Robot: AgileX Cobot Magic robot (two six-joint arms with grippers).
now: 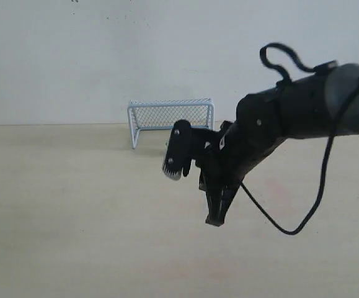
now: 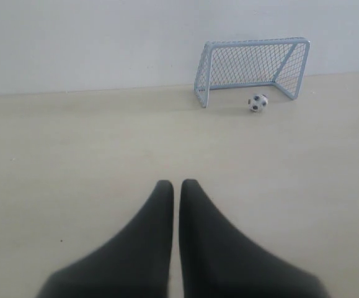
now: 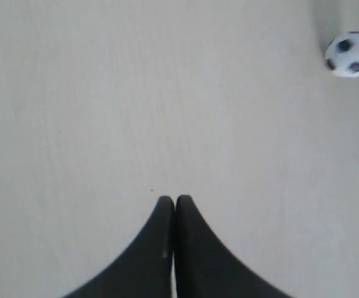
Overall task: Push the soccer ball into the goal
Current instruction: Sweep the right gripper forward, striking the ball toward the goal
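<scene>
Right hand (image 3: 174, 200): fingers pressed together, empty, over counter (image 3: 74, 124). Ball (image 3: 351, 54) on counter, apart from fingertips, off to one side. Left hand (image 2: 177, 184): fingers nearly touching, thin slit between, empty. Ball rests just outside goal (image 2: 253, 43) mouth, well ahead of left hand.

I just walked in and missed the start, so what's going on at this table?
A two-armed robot is meant to nudge a small soccer ball into a toy goal by the wall at the table's far side. The right gripper hangs over the table, closed and empty, near the ball but not touching it. The left gripper, also closed, sits farther back. The ball rests right at the goal's mouth, not clearly inside.
</scene>
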